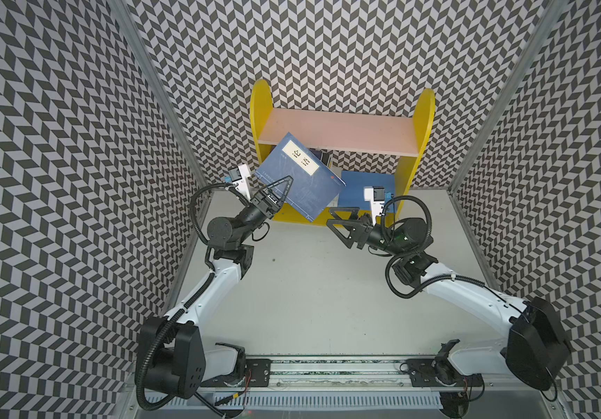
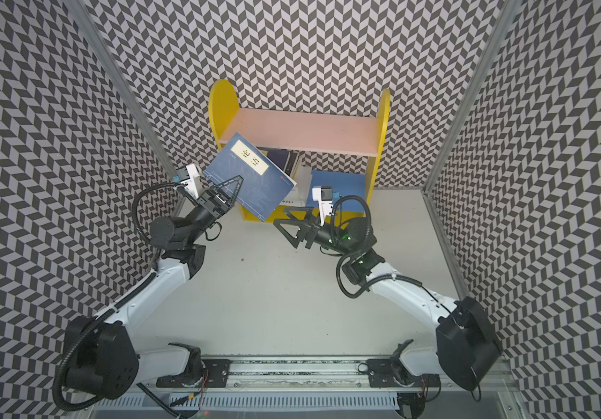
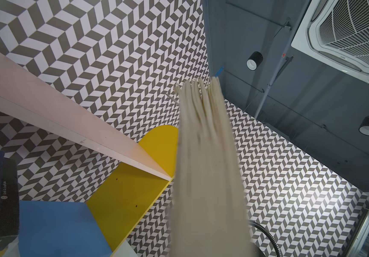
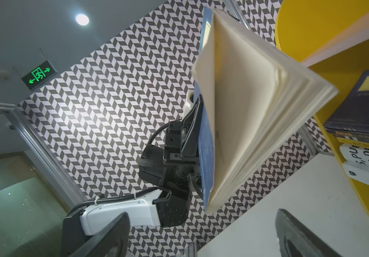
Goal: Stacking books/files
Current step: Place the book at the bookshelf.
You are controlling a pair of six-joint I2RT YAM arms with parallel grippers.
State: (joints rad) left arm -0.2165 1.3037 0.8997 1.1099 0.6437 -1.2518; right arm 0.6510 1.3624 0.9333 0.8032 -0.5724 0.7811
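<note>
A navy book (image 1: 299,174) with a yellow title label hangs tilted in the air before the left half of the shelf. My left gripper (image 1: 286,183) is shut on its lower edge, and its pages fan out (image 4: 246,100). The left wrist view shows the page edges (image 3: 205,166) up close. Under the shelf board lies a stack of books (image 2: 286,159), with a navy labelled one (image 4: 368,100) on top and white ones (image 4: 366,160) below. My right gripper (image 1: 329,216) is open and empty, high in front of the shelf and just right of the held book.
The yellow-sided shelf (image 1: 261,109) stands against the back wall, with a pink upper board (image 1: 339,130) and a blue lower board (image 1: 368,185). The grey table (image 1: 310,290) runs forward to the arm bases. Patterned walls close in both sides.
</note>
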